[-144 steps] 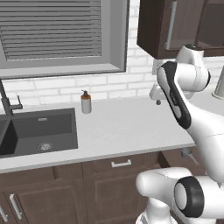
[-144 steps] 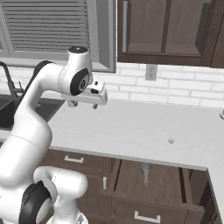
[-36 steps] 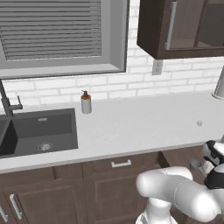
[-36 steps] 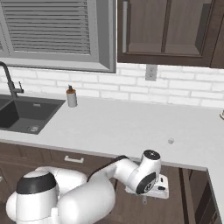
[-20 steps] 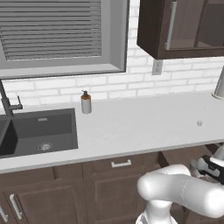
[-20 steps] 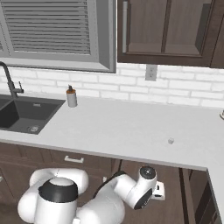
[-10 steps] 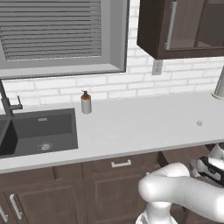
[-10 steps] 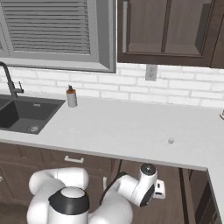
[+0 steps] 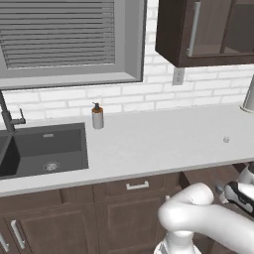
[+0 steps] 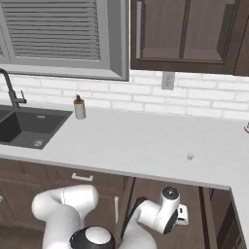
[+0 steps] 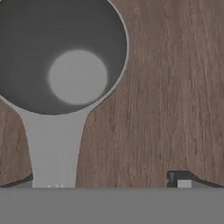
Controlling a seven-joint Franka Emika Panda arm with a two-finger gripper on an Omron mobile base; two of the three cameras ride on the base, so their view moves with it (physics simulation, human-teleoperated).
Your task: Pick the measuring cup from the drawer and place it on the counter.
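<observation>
While the arm reaches low under the counter [image 10: 146, 146], the gripper [image 11: 103, 183] hangs with its jaws spread fully wide and nothing between them. Right below it, the measuring cup [image 11: 61, 57] lies on the brown floor of the drawer [image 11: 175, 87], its handle [image 11: 53, 148] running toward the fingertips [image 11: 181, 179].

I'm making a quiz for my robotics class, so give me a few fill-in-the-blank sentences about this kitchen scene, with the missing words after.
1. In the hand view, the small round grey metal measuring cup lies on the plain brown wooden floor of the ____.
2. The brown-and-white soap dispenser bottle stands on the light grey-white stone counter beside the dark sunken ____.
3. The cup's straight handle points toward the ____ edge of the hand view.

Missing words: drawer; sink; bottom
</observation>
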